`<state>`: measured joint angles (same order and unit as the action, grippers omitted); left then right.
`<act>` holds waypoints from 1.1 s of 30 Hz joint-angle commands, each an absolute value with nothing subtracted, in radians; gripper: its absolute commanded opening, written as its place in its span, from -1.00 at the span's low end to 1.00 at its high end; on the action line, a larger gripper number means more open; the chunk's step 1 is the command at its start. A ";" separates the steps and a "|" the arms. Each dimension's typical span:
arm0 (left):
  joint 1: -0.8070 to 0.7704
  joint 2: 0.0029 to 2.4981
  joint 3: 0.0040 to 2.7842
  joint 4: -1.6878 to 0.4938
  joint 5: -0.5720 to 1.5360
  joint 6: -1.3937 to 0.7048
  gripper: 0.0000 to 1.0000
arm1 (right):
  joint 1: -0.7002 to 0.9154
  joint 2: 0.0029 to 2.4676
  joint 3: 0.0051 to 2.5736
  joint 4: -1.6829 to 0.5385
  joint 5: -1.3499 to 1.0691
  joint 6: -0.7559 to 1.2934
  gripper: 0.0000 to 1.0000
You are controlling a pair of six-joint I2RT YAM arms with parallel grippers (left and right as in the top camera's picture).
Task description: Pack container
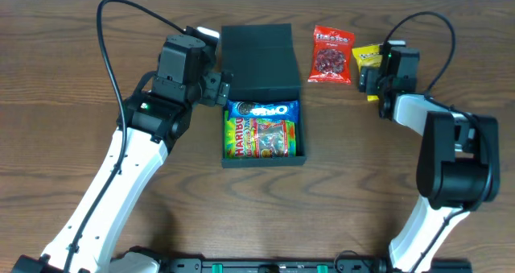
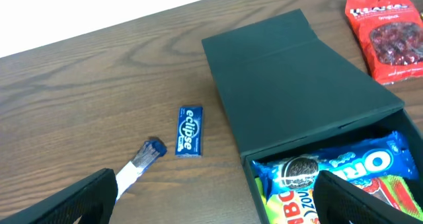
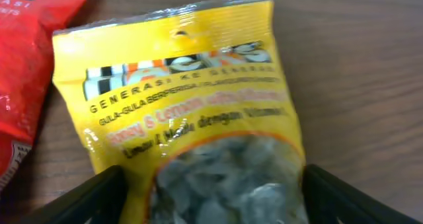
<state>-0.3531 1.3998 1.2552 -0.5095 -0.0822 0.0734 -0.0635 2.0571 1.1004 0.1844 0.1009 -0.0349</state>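
Right tool (image 3: 211,184), jaws open astride the yellow packet (image 3: 192,105) at upper right, should close squarely across its middle; left tool (image 2: 215,184) stands open.

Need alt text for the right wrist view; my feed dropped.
A yellow candy packet lies flat on the wooden table, its near end between the spread fingers of the right tool. A red packet shows partly at left.
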 commanded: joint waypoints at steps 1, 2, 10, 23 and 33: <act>-0.346 1.394 1.268 -0.511 -0.085 0.040 0.90 | -0.075 2.099 1.103 0.176 0.101 -0.046 0.25; -0.346 1.394 1.268 -0.513 -0.085 0.040 0.90 | -0.078 2.108 1.103 0.176 0.101 -0.045 0.04; -0.346 1.368 1.268 -0.544 -0.085 0.017 0.91 | -0.079 2.104 1.103 0.163 0.101 -0.037 -0.98; -0.346 1.141 1.268 -0.640 -0.089 -0.011 0.90 | 0.000 1.637 1.103 -0.079 0.091 0.068 -0.97; -0.346 1.015 1.268 -0.732 -0.089 -0.088 0.90 | 0.237 1.444 1.103 -0.334 -0.077 0.394 -0.98</act>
